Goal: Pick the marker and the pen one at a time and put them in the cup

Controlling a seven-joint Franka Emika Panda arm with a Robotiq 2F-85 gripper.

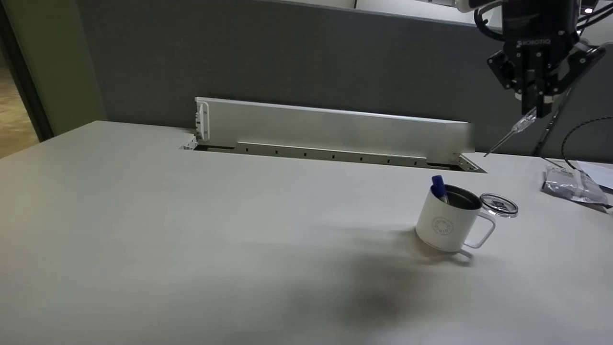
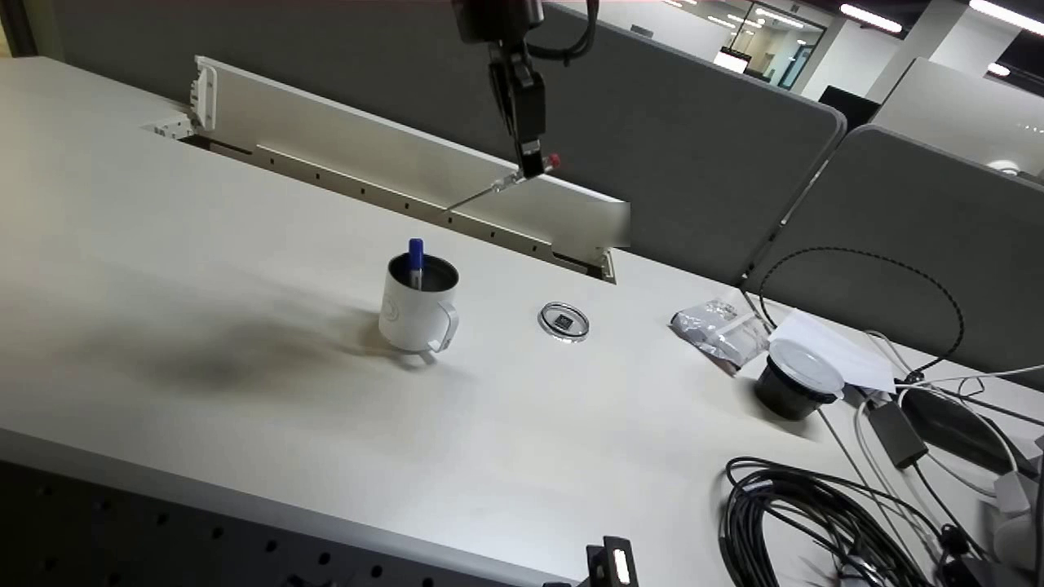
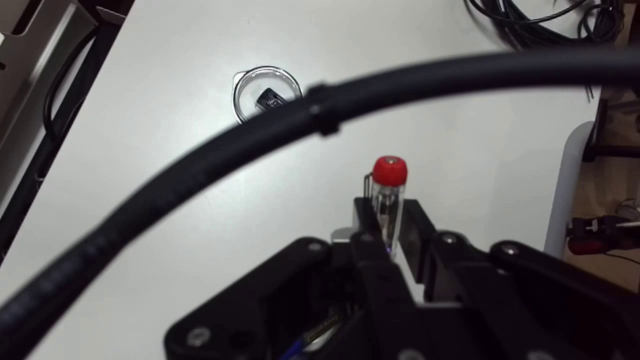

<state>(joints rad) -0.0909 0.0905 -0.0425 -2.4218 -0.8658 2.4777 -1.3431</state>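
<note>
The cup (image 1: 441,227) is a white mug with a dark inside and a loop handle; it stands upright on the table and also shows in an exterior view (image 2: 408,316). The blue-capped marker (image 1: 439,186) stands in the cup, its cap above the rim (image 2: 416,259). My gripper (image 1: 536,108) is shut on the pen (image 1: 522,123), a slim clear-bodied stick with a thin metal shaft and a red end (image 3: 390,171). The pen is tilted, shaft tip down toward the cup's side. The gripper (image 2: 532,161) is well above and behind the cup, apart from it.
A clear round lid (image 2: 564,321) lies flat near the cup's handle side. A silvery packet (image 2: 722,330), a black tub (image 2: 789,390) and coiled black cables (image 2: 783,522) lie farther along the table. A raised metal flap (image 1: 330,127) stands at the back edge before a grey partition.
</note>
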